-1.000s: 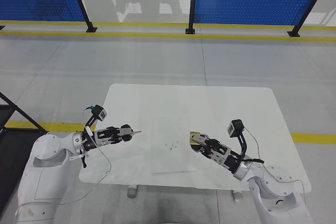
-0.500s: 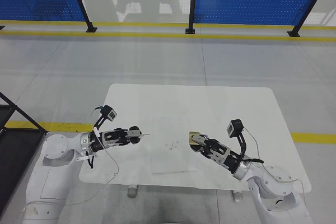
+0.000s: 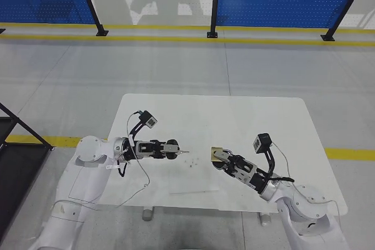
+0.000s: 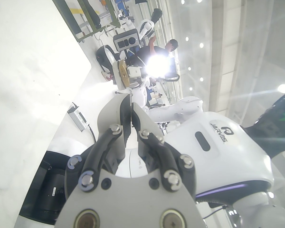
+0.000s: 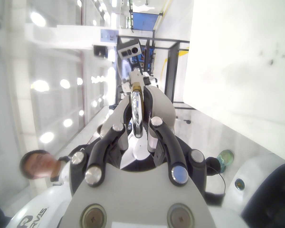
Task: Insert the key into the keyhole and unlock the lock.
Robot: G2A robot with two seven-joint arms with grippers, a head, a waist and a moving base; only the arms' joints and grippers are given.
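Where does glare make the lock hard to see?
Left wrist view: a bright flare blooms right beside the lock; right wrist view: the table is overexposed to plain white; top view: evenly lit, no glare.

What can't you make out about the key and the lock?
The keyhole: too small on the lock in the top view; beside lamp glare in the left wrist view.
Teeth of the key: edge-on inside the left pincer, left wrist view.
Lock body: mostly behind its shackle and the right pincer, right wrist view.
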